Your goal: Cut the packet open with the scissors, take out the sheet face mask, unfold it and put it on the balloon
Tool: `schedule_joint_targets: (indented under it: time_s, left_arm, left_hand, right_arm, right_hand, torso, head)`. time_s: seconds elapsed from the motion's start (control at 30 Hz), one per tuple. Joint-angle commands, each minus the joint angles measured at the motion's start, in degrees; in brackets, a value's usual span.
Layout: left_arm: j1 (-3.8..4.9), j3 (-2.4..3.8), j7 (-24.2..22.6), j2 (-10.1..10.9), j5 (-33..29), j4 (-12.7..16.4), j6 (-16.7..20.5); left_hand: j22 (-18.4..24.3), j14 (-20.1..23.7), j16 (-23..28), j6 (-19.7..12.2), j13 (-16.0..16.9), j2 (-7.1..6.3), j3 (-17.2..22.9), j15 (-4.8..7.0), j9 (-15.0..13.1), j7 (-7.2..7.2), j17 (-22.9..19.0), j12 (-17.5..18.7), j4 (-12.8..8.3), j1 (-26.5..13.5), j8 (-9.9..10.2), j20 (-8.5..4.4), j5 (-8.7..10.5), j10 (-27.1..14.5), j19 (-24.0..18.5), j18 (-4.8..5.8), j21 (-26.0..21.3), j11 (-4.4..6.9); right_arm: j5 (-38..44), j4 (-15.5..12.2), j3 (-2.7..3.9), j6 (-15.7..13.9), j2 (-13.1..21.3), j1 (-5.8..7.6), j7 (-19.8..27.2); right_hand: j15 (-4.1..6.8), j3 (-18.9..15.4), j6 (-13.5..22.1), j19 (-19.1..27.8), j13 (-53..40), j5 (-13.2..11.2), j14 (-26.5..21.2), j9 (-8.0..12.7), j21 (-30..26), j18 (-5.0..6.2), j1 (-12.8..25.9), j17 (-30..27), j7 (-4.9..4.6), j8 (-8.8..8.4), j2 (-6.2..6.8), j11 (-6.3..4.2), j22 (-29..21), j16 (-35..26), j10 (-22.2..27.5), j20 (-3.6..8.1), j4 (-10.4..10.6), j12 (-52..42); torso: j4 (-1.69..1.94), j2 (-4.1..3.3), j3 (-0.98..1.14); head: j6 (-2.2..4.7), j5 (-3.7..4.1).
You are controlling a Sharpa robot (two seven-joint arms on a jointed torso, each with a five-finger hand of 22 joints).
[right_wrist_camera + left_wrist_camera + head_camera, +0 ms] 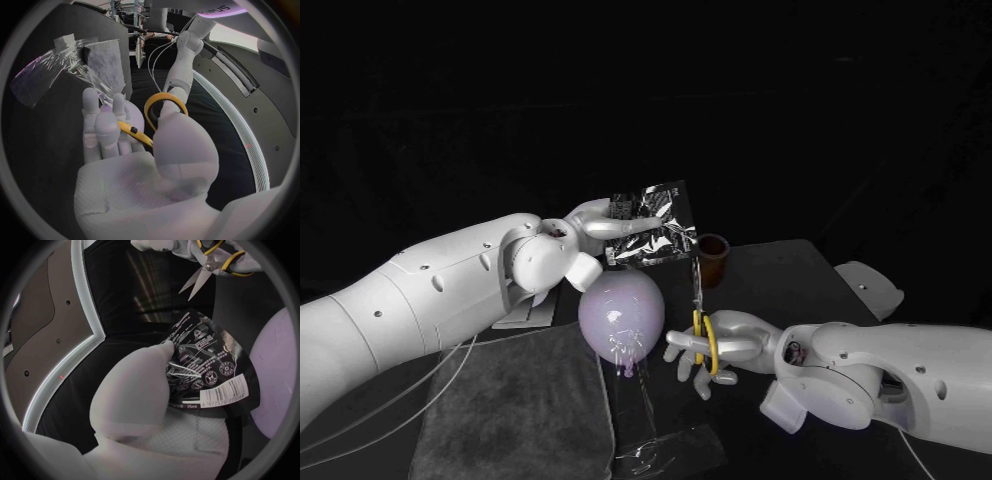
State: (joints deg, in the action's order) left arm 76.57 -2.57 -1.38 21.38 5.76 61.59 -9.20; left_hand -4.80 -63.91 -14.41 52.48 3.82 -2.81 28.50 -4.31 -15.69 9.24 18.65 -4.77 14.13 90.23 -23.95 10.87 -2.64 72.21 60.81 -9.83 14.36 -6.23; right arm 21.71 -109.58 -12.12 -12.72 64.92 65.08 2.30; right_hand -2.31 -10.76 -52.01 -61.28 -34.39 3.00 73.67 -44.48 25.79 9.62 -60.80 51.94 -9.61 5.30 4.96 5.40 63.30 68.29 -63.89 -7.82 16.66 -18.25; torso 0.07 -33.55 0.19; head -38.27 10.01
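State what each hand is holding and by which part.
Left hand pinches the packet by one side edge. Right hand holds the scissors by their yellow handles, blades pointing up toward the packet.

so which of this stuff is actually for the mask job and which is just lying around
For the job:
packet, held by the left hand
scissors, held by the right hand
balloon

Lying about:
brown cylinder
grey cloth
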Motion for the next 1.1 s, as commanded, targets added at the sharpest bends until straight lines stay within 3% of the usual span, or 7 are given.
schedule_joint_targets:
  time_s: [0.03, 1.1]
  left_arm:
    - [0.07, 0.11, -0.94, -0.21, -0.82, 0.23, -1.50]
    - [0.07, 0.12, -1.46, 0.24, -0.63, 1.16, -3.01]
  left_hand:
    - [-0.05, -0.21, -0.30, 0.24, 0.06, 0.68, 0.27, 0.05, -6.18, 0.10, 0.06, 0.30, 0.05, -0.02, -0.41, -0.09, -0.19, 0.61, 0.41, -0.66, 0.39, 0.17]
    - [-0.07, -0.32, -0.33, 0.27, 0.07, 0.63, 0.49, 0.08, -6.32, 0.07, 0.14, 0.30, -0.05, -0.29, -0.51, -0.09, -0.19, 0.78, 0.45, -0.64, 0.47, 0.20]
  right_arm:
    - [0.90, -0.11, 0.02, 1.30, -0.09, -0.07, 0.32]
    - [0.90, 1.40, 0.02, 2.32, -0.67, -0.11, -0.26]
  right_hand:
    - [0.87, -0.37, -0.21, -0.20, 0.11, -0.22, -0.60, -0.06, 0.04, 0.83, -0.32, -0.10, 0.02, 0.33, -0.48, -0.06, 0.08, 0.32, -0.32, 0.14, 0.02, -0.24]
    - [0.97, -0.92, -0.56, -0.16, 1.08, -0.23, -1.01, -0.09, 0.08, 0.79, -0.56, -1.07, 0.18, 0.68, -1.37, -0.19, 0.12, 0.05, -0.70, 0.26, 0.02, 0.15]
  torso:
    - [0.01, 0.04, -0.01]
    - [0.03, -0.01, -0.07]
  head:
    - [0.00, 0.01]
    - [0.04, -0.11]
